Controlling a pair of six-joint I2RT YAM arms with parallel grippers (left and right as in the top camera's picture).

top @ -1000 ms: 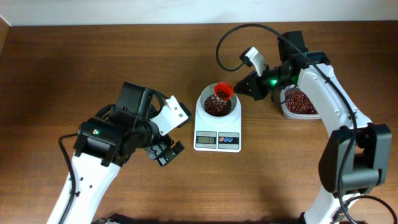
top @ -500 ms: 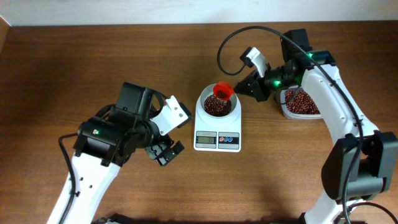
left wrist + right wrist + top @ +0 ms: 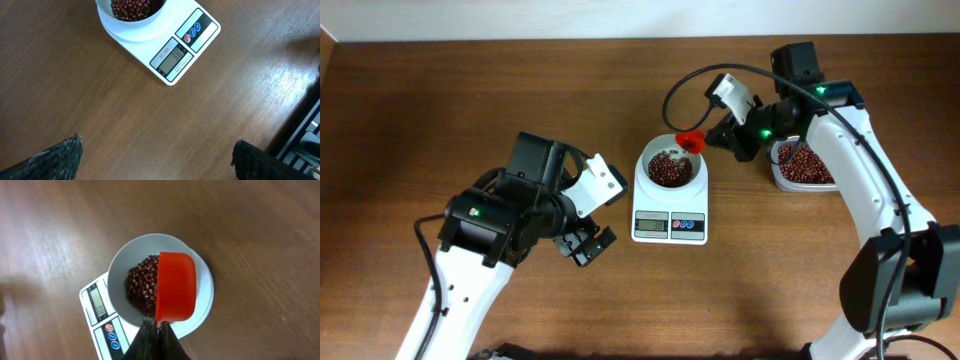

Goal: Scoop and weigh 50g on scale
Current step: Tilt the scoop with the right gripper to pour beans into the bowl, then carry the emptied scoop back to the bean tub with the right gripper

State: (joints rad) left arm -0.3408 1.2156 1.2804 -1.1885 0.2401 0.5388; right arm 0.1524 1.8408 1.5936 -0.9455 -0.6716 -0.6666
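Note:
The scale [image 3: 669,226] sits mid-table, its white bowl [image 3: 651,180] holding red-brown beans. My right gripper [image 3: 715,136] is shut on the handle of a red scoop [image 3: 691,141], which hangs over the bowl's far-right rim. In the right wrist view the scoop [image 3: 175,292] is turned so its smooth outside faces the camera, above the right half of the bowl [image 3: 118,267], with my right gripper [image 3: 159,330] closed on its handle. My left gripper [image 3: 582,243] stands open over bare wood left of the scale [image 3: 175,55]; nothing lies between its fingertips [image 3: 62,156].
A clear tub of red-brown beans [image 3: 802,165] stands right of the scale, partly under the right arm. The right arm's cable [image 3: 672,85] loops above the bowl. The table's back edge runs along the top of the overhead view.
The right gripper has drawn the scoop a little right and back to the bowl's rim and rolled it, so its open face no longer shows. The left arm has not moved.

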